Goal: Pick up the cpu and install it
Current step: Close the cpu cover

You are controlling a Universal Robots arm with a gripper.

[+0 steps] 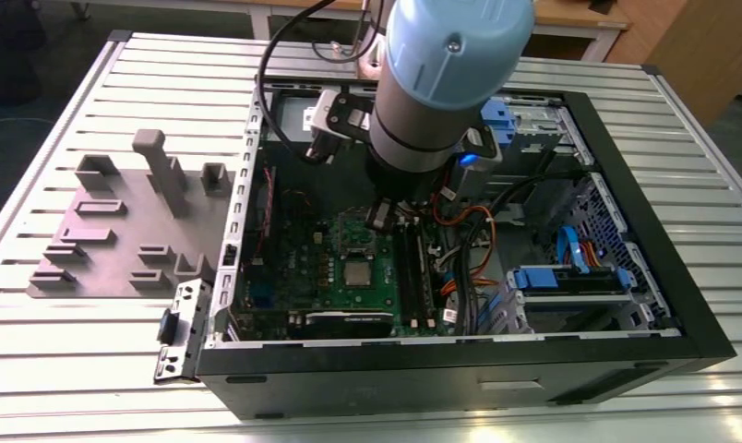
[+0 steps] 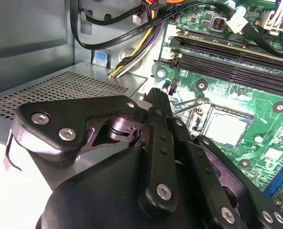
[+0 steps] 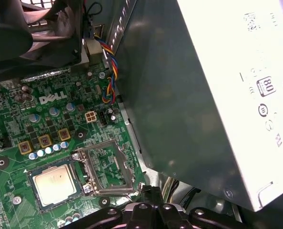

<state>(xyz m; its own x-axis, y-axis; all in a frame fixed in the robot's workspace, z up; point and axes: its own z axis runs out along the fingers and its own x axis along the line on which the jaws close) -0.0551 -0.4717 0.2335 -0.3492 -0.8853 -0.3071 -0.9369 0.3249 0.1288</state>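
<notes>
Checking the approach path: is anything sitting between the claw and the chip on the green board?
Nothing visible does. The chip lies uncovered on the green board, with the metal frame open beside it. The claw hangs above the board near that frame.

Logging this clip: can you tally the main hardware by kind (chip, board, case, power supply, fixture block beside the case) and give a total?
cpu: 1, lying in the socket with the frame open
green motherboard: 1
computer case: 1
grey power supply box: 1
grey fixture block: 1
Total: 5
</notes>
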